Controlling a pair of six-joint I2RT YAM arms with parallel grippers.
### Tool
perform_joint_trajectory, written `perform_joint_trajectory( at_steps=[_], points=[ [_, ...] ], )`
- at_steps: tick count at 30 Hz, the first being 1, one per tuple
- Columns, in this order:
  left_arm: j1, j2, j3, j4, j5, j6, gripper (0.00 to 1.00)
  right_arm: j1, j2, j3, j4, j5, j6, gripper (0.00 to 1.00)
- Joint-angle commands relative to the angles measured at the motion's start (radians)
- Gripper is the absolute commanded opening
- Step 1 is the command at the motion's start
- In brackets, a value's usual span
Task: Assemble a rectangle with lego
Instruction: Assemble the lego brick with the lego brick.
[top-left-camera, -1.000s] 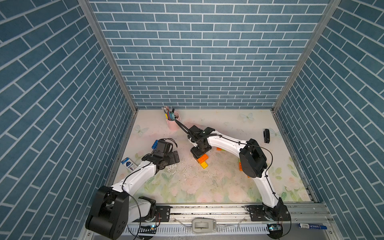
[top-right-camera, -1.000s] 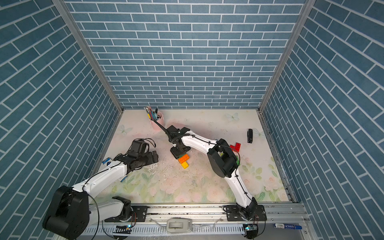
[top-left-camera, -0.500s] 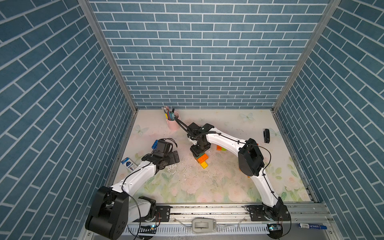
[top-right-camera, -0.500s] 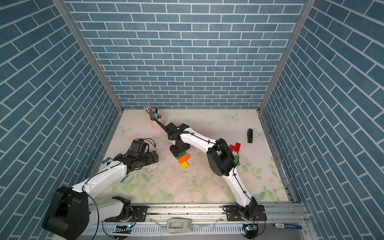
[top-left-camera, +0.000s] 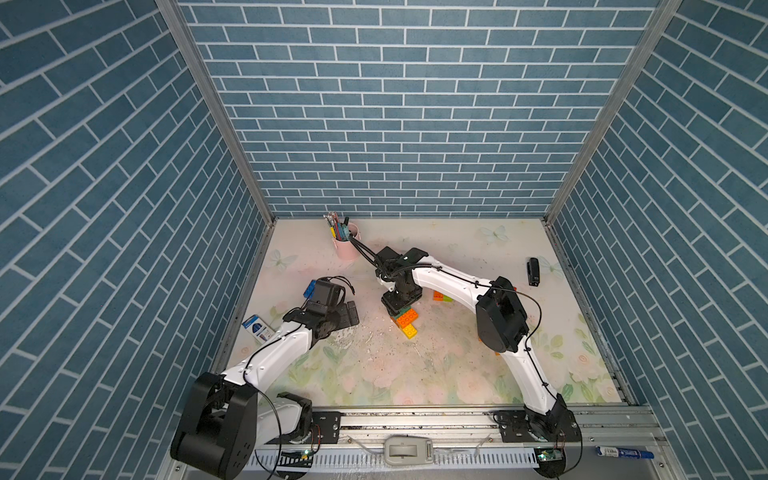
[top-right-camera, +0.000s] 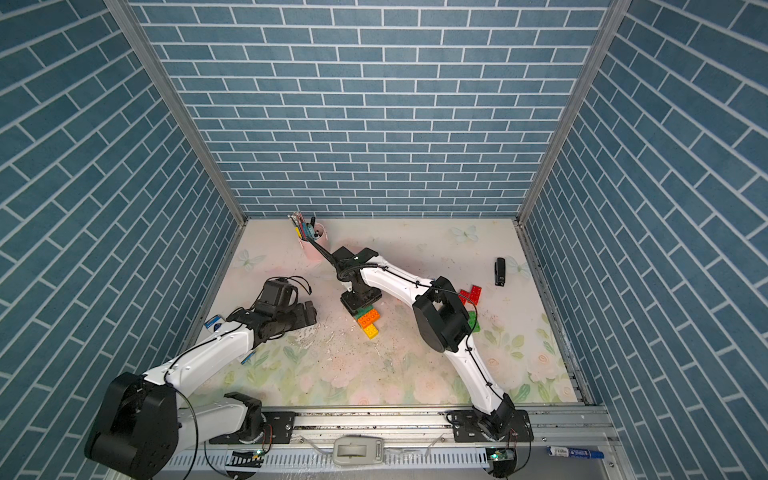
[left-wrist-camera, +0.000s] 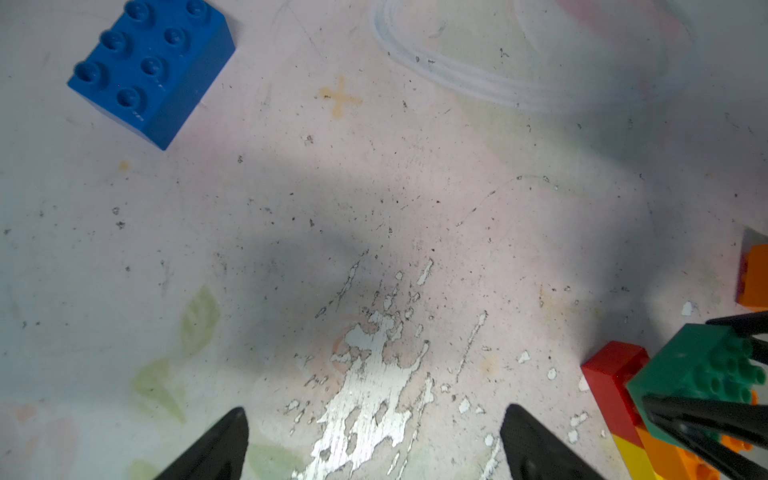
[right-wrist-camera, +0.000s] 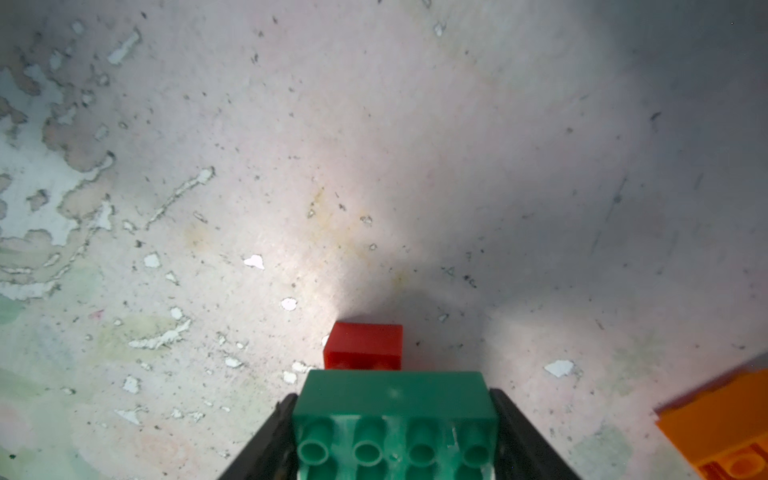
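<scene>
My right gripper (right-wrist-camera: 392, 401) is shut on a dark green lego brick (right-wrist-camera: 395, 415), one finger on each short end and the studs facing the wrist. It holds the brick over the far end of a short row at the table's middle: a red brick (right-wrist-camera: 365, 345), an orange brick (top-left-camera: 406, 318) and a yellow brick (top-left-camera: 409, 331). From the left wrist the green brick (left-wrist-camera: 698, 374) looks tilted above the red one (left-wrist-camera: 611, 374). My left gripper (left-wrist-camera: 376, 411) is open over bare, worn table. A blue brick (left-wrist-camera: 149, 66) lies beyond it.
A pink pen cup (top-left-camera: 347, 245) stands at the back. Loose orange and lime bricks (top-left-camera: 440, 296) lie under the right forearm, and red bricks (top-right-camera: 471, 295) behind its elbow. There is a black object (top-left-camera: 533, 271) at far right and a blue-white packet (top-left-camera: 257, 328) by the left wall.
The right arm has shifted slightly, still holding the green brick over the row. The left arm has not moved.
</scene>
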Motion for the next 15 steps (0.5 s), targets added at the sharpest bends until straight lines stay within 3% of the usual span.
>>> perform_joint_trajectory(
  at_steps=[1, 15],
  points=[
    [0.007, 0.003, 0.0, 0.002, 0.004, 0.011, 0.96, -0.003, 0.035, -0.015, -0.01, 0.002, -0.01, 0.0],
    [0.01, 0.003, -0.003, 0.005, 0.006, 0.011, 0.96, -0.008, 0.018, -0.052, 0.012, 0.032, -0.027, 0.0]
  ],
)
